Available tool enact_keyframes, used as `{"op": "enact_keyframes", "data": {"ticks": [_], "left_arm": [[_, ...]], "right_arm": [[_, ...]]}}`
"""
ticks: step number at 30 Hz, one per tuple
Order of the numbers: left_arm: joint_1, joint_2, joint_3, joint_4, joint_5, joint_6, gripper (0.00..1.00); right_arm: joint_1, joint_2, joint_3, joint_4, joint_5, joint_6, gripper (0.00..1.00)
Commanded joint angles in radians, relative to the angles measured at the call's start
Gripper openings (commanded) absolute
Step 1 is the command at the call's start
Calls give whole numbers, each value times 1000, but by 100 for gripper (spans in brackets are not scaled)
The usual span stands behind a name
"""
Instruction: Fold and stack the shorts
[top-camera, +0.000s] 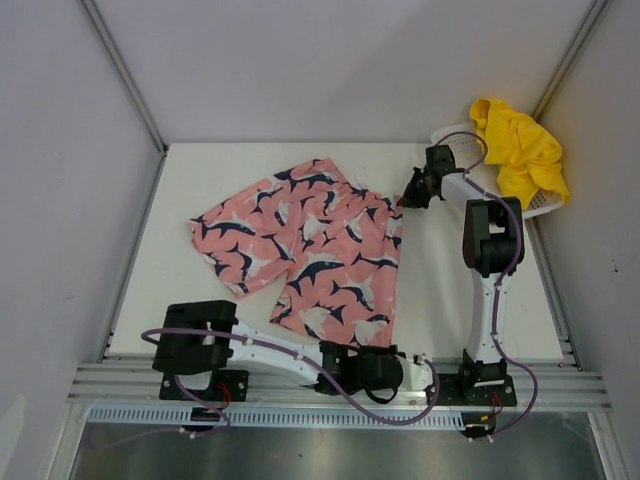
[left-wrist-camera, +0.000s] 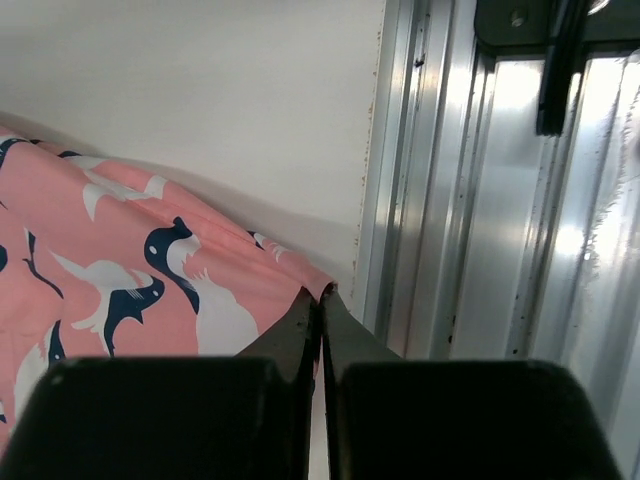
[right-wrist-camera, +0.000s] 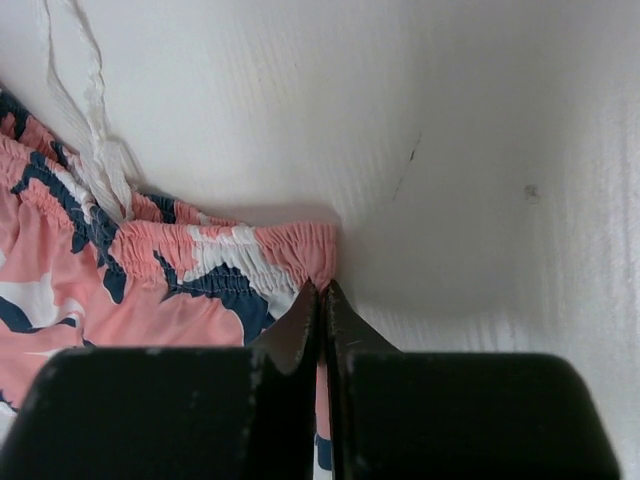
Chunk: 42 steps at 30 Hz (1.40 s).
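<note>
left gripper (left-wrist-camera: 321, 300) clamped on the pink shorts (top-camera: 310, 250) hem corner, right gripper (right-wrist-camera: 322, 295) clamped on the waistband corner: best lift both evenly, keeping that edge taut.

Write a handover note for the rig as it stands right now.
Left gripper: shut on the near hem corner of the pink shorts.
Right gripper: shut on their waistband corner.
Pink shorts lie spread flat on the table; yellow shorts sit bunched in the basket, far right.
Done: nothing folded yet.
Left: fold pink, fetch and fold yellow, stack.
</note>
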Motion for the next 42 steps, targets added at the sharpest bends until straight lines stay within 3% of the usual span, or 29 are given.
{"op": "enact_keyframes", "data": {"ticks": [1, 9, 18, 28, 31, 36, 42], "left_arm": [[-79, 1, 2, 56, -14, -71, 0], [-147, 5, -32, 113, -14, -179, 0], [-165, -153, -78, 226, 69, -289, 0], [-200, -474, -135, 140, 21, -364, 0], [-197, -609, -179, 142, 6, -397, 0], [-193, -683, -150, 10, -60, -473, 0], [-131, -825, -227, -5, -54, -559, 0]], "right_arm": [[-7, -1, 6, 51, -23, 33, 0], [-22, -20, -35, 57, -63, 82, 0], [-56, -182, -139, -62, 62, 76, 0], [-94, -417, -287, -147, 170, 129, 0], [-94, -489, -282, -202, 222, 144, 0], [-94, -561, -209, -338, 319, 164, 0], [-63, -570, -169, -342, 264, 165, 0]]}}
